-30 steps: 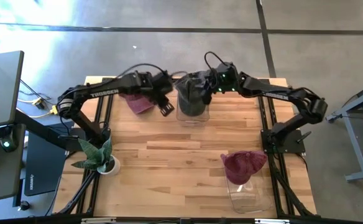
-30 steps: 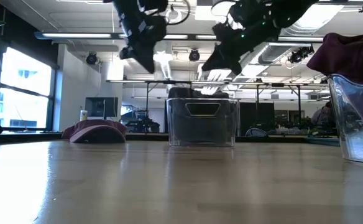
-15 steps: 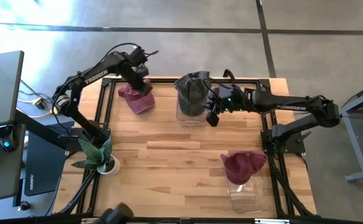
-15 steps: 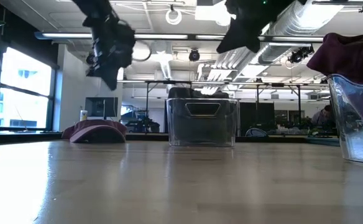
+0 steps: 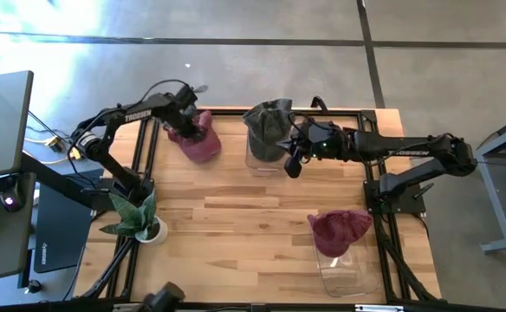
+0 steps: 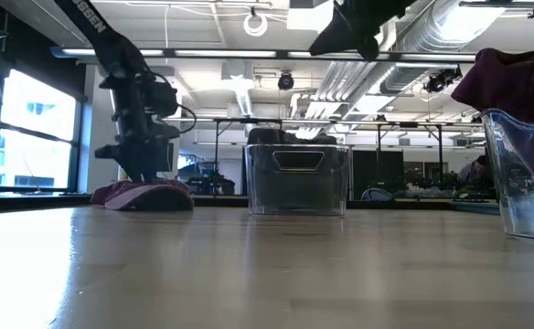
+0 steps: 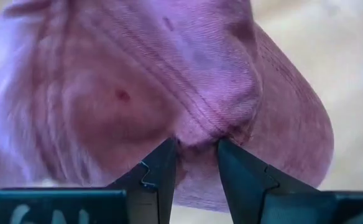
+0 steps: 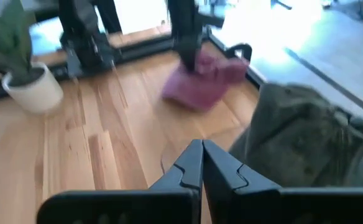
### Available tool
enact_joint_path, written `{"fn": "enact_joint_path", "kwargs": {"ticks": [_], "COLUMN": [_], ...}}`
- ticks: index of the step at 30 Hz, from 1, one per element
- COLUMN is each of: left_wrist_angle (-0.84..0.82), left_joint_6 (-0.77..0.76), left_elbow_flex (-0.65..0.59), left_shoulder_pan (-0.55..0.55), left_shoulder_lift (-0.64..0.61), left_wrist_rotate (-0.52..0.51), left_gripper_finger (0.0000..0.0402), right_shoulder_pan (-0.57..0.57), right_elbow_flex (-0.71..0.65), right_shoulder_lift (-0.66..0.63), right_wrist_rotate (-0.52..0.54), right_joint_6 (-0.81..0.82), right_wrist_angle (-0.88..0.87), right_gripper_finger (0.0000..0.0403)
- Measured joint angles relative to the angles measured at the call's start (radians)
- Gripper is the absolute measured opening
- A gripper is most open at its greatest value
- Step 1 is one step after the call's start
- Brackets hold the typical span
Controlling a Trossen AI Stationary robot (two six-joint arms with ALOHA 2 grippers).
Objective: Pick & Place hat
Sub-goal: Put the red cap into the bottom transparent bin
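Note:
A maroon hat [image 5: 203,140] lies flat on the table's far left part, also visible as the hat [image 6: 144,195] in the low view. My left gripper [image 5: 186,128] stands over it, pointing down, part open at its cloth [image 7: 197,144]. A grey-green hat [image 5: 269,126] sits bunched in a clear bin [image 6: 296,178] at the far middle. My right gripper [image 5: 290,165] hovers shut [image 8: 201,146] just right of and nearer than that bin, above the table, touching nothing. My left gripper holds its two fingers apart at a raised fold of the maroon hat's crown [image 7: 200,127], coming from above and pointing down. The hat's brim and the remainder of its crown rest on the table.
A second maroon hat [image 5: 340,227] tops a clear container [image 5: 340,270] at the near right. A potted plant [image 5: 142,221] stands at the near left. Bare wood [image 5: 236,204] lies across the table's middle.
My left gripper has swung from beside the bin toward the table's left and dropped onto the maroon hat. My right gripper has drawn back from over the bin toward the right and near side. The grey-green hat stays in the bin.

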Motion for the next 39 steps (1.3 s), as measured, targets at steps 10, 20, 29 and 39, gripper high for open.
{"fn": "enact_joint_path", "kwargs": {"ticks": [10, 20, 29, 39], "left_wrist_angle": [-0.112, -0.105, 0.009, 0.046], "left_joint_6": [0.097, -0.106, -0.122, -0.074], "left_elbow_flex": [-0.026, 0.005, -0.033, -0.108], "left_shoulder_pan": [-0.324, -0.473, -0.279, -0.277], "left_shoulder_lift": [-0.050, -0.231, -0.205, -0.081], "left_wrist_rotate": [0.310, 0.148, 0.093, 0.072], "left_gripper_finger": [0.0114, 0.0115, 0.0164, 0.0226], "right_shoulder_pan": [-0.007, -0.007, -0.007, -0.004], "right_elbow_flex": [0.000, 0.000, 0.000, 0.000], "right_shoulder_lift": [0.000, 0.000, 0.001, 0.001], "right_wrist_rotate": [0.010, 0.010, 0.008, -0.019], "right_joint_6": [-0.002, -0.002, -0.002, 0.002], "right_wrist_angle": [0.071, 0.071, 0.078, 0.077], "right_gripper_finger": [0.0003, 0.0003, 0.0003, 0.0002]}}
